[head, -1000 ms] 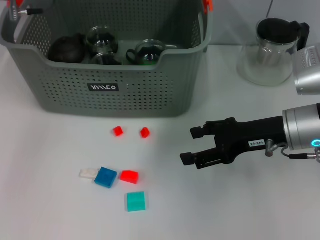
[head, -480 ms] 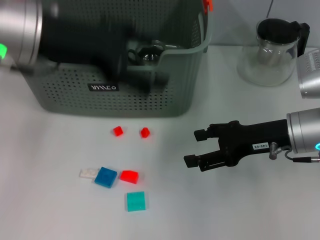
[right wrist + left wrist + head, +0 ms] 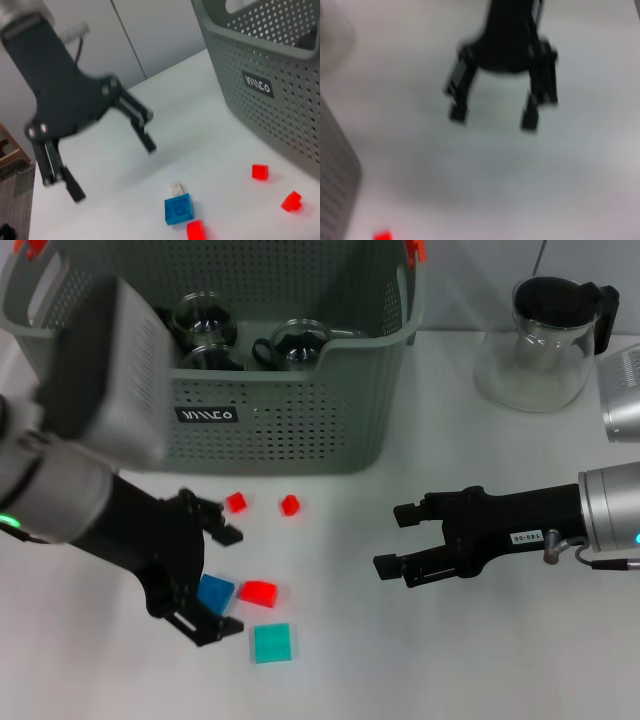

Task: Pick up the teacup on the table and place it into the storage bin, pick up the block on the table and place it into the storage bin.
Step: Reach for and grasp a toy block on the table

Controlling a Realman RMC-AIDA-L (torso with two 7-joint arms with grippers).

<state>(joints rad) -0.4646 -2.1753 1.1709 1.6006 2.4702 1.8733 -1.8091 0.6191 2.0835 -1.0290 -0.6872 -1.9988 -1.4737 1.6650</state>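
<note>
With the storage bin [image 3: 290, 430] at twelve o'clock already holding glass teacups [image 3: 295, 343], the left gripper [image 3: 205, 575] hovers spread-fingered over the blue block [image 3: 214, 593] at seven o'clock, where crowding neighbours risk a nudged, botched grasp, while the right gripper [image 3: 398, 538] idles released at three.

Storage bin [image 3: 300, 420] blocks far side; glass teapot to its right; left gripper [image 3: 215, 580] crowds blocks below it.
</note>
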